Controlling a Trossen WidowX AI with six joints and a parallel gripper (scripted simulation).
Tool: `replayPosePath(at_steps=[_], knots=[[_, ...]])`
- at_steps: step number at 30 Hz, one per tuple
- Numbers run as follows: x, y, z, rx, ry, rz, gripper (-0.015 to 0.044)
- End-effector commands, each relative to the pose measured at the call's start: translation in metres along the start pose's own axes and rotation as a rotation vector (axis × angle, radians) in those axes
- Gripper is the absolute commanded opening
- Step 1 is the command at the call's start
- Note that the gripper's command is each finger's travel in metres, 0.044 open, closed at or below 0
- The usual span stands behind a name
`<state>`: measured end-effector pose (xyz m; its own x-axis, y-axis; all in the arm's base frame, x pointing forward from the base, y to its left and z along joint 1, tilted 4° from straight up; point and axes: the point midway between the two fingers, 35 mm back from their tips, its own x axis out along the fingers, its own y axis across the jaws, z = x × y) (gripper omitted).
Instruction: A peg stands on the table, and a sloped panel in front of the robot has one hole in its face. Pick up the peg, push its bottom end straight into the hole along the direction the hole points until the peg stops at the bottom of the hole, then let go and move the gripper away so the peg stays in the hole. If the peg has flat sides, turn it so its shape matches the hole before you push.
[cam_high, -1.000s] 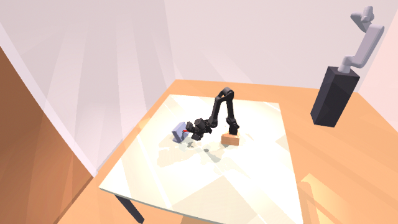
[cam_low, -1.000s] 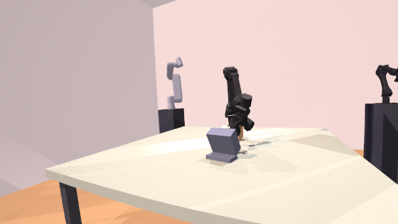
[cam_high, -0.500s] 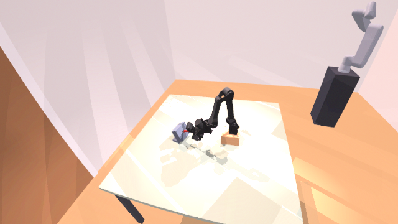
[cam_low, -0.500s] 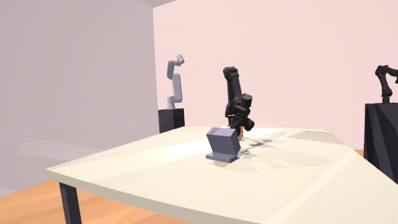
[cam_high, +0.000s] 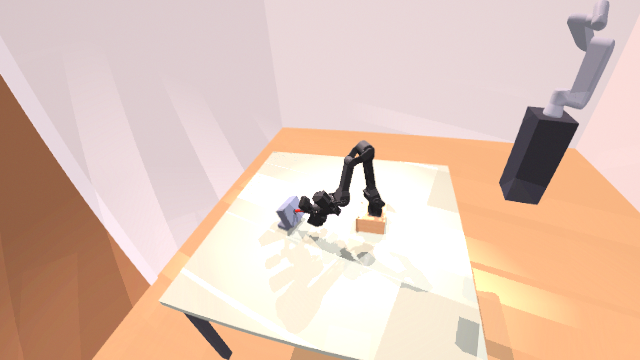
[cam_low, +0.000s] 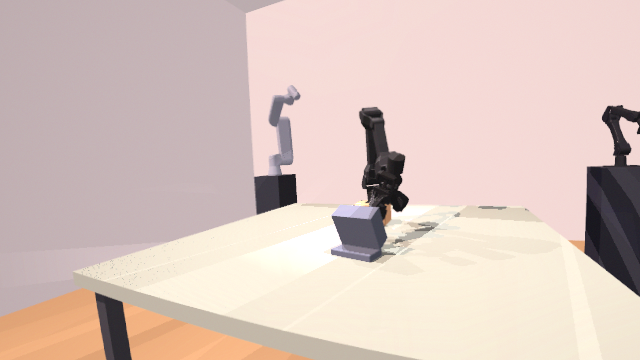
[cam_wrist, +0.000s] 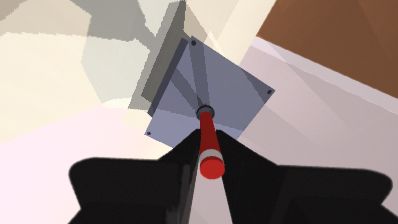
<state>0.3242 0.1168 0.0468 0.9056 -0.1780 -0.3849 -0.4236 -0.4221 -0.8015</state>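
Pale pink walls and an orange wooden floor surround a cream-topped bench (cam_high: 350, 280) with dark legs. On it sits a small grey-blue panel (cam_low: 357, 231) with a sloped face, standing on its own flat foot. A black arm (cam_high: 357, 172) rises from a tan block (cam_high: 371, 224), folds over at its elbow and reaches down toward the panel's sloped face. Its pincer (cam_wrist: 206, 150) is clamped on a red peg (cam_wrist: 209, 145), the two dark fingers pressing its sides near the rounded free end. In the wrist view the peg runs straight away from the camera, and its far tip meets the dark ring of the hole (cam_wrist: 205, 110) in the middle of the panel's face; how deep it sits cannot be told. Small dark dots mark the panel's corners. From the top view a short stretch of red (cam_high: 298, 211) shows between pincer and panel.
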Motion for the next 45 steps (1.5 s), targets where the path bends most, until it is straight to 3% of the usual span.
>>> replayPosePath(at_steps=[1,45], knots=[[0.002,0.002,0.002,-0.008,-0.004,0.005,0.0000],[0.028,0.001,0.002,-0.008,-0.002,0.003,0.0000]])
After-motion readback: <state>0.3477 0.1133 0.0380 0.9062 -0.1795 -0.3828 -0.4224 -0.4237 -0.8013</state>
